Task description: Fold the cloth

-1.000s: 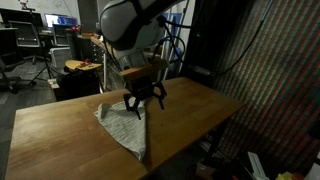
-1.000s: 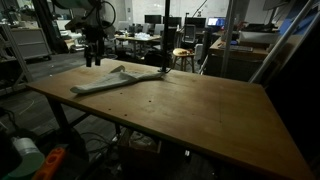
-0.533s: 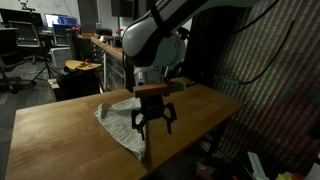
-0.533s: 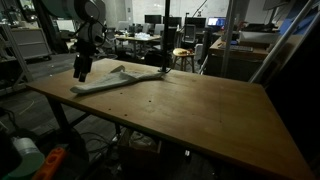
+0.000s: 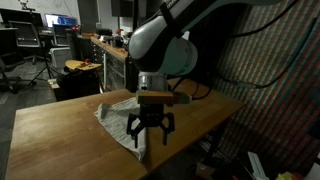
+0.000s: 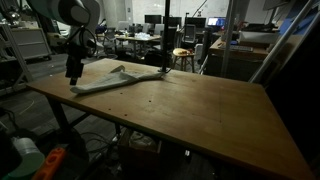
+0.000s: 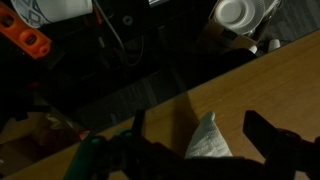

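Note:
A grey cloth [image 5: 118, 121] lies crumpled on the wooden table [image 5: 55, 130], one pointed corner reaching toward the table edge. It also shows as a flat grey strip in an exterior view [image 6: 115, 80]. My gripper [image 5: 150, 130] hangs open just above that pointed corner, near the table edge; it also shows in an exterior view [image 6: 72, 72]. In the wrist view the corner tip of the cloth [image 7: 207, 143] sits between my two dark fingers [image 7: 268, 133], untouched. The gripper [image 7: 200, 140] holds nothing.
The table edge [image 7: 160, 108] runs right beside the cloth corner, with dark floor below holding cables, an orange object [image 7: 25, 35] and a white round container [image 7: 240, 12]. A stool [image 6: 182, 58] and desks stand behind the table. Bare tabletop [image 6: 200, 110] stretches past the cloth.
My gripper has travelled from over the cloth's middle out to its pointed corner by the table edge and has come lower. It stays open. The cloth has not moved.

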Motion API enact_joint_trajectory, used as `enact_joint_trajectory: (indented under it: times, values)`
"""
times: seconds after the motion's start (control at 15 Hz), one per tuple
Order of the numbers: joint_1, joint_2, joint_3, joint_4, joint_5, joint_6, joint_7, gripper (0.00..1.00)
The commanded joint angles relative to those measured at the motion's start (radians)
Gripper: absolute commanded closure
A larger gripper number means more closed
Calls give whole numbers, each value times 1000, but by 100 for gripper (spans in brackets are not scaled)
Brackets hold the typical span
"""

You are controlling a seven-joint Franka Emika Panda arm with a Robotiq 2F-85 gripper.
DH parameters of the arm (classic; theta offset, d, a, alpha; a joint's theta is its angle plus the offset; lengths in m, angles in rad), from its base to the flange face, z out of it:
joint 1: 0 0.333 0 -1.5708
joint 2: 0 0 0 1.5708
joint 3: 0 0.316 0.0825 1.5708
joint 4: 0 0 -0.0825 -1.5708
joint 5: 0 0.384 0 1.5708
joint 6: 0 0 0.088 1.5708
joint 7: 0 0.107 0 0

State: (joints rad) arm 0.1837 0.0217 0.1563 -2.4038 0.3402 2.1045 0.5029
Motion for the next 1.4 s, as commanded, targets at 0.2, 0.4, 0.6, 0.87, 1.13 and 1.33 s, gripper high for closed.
enact_joint_trajectory:
  times: [0.2,0.4,0.6,0.87,1.13,1.33]
  values:
    - [25,-19,47,-46,51,122,-55,0]
    - [27,7,52,-34,42,161,-67,0]
    - [25,48,49,-21,37,208,-100,0]
    - [23,131,43,5,19,309,-142,0]
    - [14,203,23,32,-5,393,-163,26]
    - [2,212,5,32,-11,407,-169,49]
